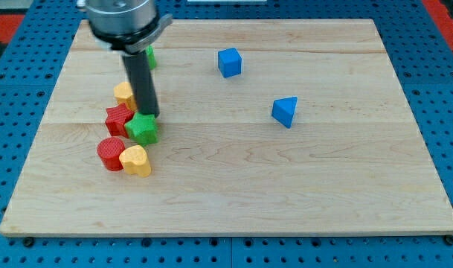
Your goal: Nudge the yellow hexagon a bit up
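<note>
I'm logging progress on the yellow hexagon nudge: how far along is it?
Done: my tip has reached the cluster, right beside the yellow hexagon, just above the green star. In hand: whether they touch is unclear. Left: the upward nudge; the hexagon sits against the red block.

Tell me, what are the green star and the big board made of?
The green star looks like plastic, probably: solid bright colour, matte with faint ridges. The board looks like wood: pale planks with grain lines and seams. My tip is right above the star.
</note>
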Robot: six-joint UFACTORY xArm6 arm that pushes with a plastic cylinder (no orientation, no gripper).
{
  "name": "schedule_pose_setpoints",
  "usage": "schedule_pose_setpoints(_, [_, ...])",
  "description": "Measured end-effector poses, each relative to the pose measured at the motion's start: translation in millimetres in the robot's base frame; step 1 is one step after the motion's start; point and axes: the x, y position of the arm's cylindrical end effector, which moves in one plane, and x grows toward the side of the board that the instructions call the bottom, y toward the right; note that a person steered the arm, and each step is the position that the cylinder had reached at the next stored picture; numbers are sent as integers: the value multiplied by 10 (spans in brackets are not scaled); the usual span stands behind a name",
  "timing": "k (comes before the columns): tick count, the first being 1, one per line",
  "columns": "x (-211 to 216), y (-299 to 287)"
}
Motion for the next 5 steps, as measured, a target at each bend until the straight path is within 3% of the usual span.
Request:
schedule_pose_setpoints(2, [72, -606])
schedule_pose_setpoints(4, [382, -463])
schedule_pose_setpoints(5, [54, -370])
